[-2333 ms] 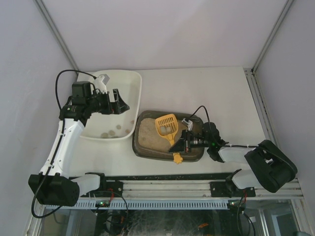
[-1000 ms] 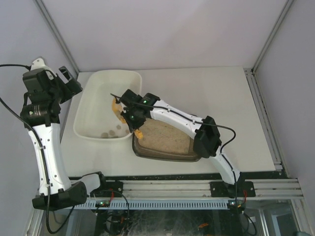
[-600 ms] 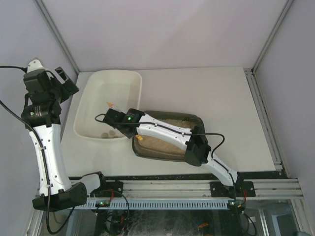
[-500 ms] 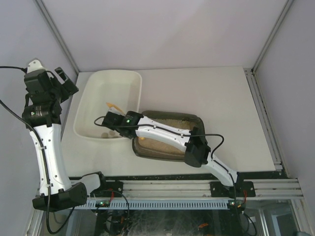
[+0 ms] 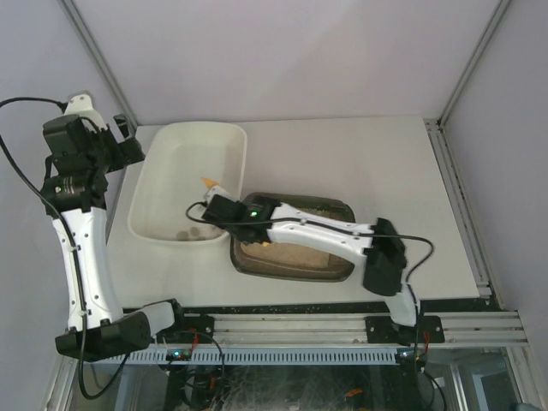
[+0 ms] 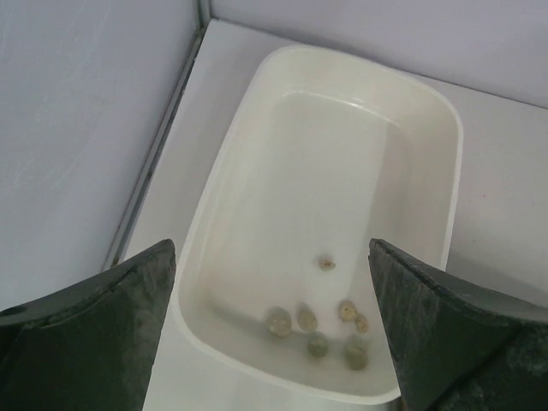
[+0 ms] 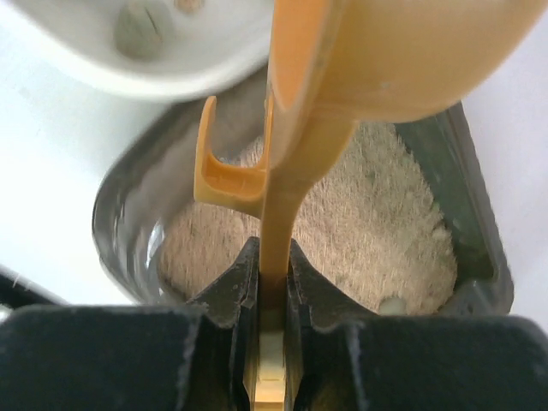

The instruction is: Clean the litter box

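The litter box (image 5: 338, 208), a dark olive tray of beige sand, lies right of the cream-white tub (image 5: 159, 171). My right gripper (image 5: 221, 202) hovers over the box's left end by the tub's rim, shut on the handle of a yellow scoop (image 5: 209, 183). In the right wrist view the fingers (image 7: 235, 287) clamp the scoop handle (image 7: 282, 171) above the litter box (image 7: 116, 218); a pale clump (image 7: 392, 306) lies in the sand. My left gripper (image 5: 127, 140) is raised high beside the tub's far left corner, open and empty; its view looks down into the tub (image 6: 235, 163).
Several grey-brown clumps (image 6: 312, 330) lie at the near end of the tub, also seen from above as clumps (image 5: 193, 233). Enclosure walls and a corner post (image 5: 103, 64) stand close behind the left arm. The rail (image 5: 291, 330) runs along the table's near edge.
The right arm has drawn back from over the tub toward the litter box, its elbow swinging right, scoop still held. The left gripper rose and stays open.
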Robot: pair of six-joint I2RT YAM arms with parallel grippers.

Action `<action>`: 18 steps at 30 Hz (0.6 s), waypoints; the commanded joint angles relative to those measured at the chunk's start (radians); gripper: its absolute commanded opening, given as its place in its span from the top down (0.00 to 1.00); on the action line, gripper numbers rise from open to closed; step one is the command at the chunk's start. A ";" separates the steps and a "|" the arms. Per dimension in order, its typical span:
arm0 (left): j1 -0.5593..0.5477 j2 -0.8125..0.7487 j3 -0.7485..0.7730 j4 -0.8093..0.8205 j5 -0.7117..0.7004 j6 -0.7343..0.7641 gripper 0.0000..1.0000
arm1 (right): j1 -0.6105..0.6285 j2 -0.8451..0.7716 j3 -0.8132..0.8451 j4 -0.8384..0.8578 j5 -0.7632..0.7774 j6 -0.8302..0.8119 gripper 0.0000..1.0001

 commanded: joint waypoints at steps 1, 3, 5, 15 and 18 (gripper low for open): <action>0.005 0.079 0.150 0.022 0.180 0.156 0.02 | -0.047 -0.344 -0.208 0.124 -0.138 0.099 1.00; -0.020 0.131 0.212 -0.011 0.293 0.222 0.02 | -0.074 -0.479 -0.347 0.169 -0.210 0.147 1.00; -0.126 0.187 0.267 -0.062 0.235 0.339 0.00 | -0.102 -0.623 -0.490 0.218 -0.251 0.194 1.00; -0.622 0.455 0.243 -0.152 0.162 0.827 0.00 | -0.294 -1.216 -1.001 0.315 -0.308 0.450 1.00; -0.704 0.567 0.276 -0.188 0.163 0.944 0.01 | -0.303 -1.326 -1.051 0.302 -0.277 0.495 1.00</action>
